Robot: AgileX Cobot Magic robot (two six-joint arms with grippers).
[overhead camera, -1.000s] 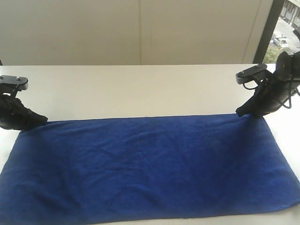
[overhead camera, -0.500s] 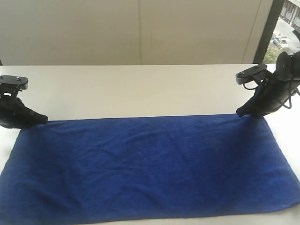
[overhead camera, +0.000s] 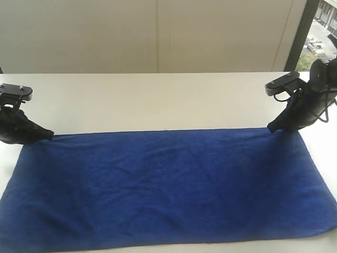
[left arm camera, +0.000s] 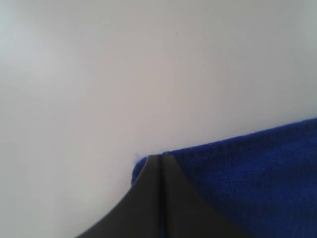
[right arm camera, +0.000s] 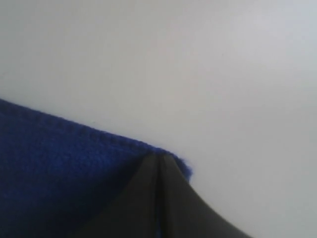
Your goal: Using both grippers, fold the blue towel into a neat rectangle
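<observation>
- One blue towel [overhead camera: 168, 187]. Three of its corners show in the exterior view: two far and one near, on the right.
- Two grippers: one left gripper [overhead camera: 48, 135] and one right gripper [overhead camera: 271, 127], one at each far corner of the towel.
- Four black fingers [left arm camera: 146, 198] in all, with two showing in each wrist view.
- Two small grey plates, one above each gripper: the left plate [overhead camera: 15, 93] and the right plate [overhead camera: 283, 83].
- One white table [overhead camera: 158, 97].
- One pale wall [overhead camera: 79, 34] behind the table.
- One window strip [overhead camera: 325, 31] at the right edge, with one dark post [overhead camera: 301, 37] beside it.
</observation>
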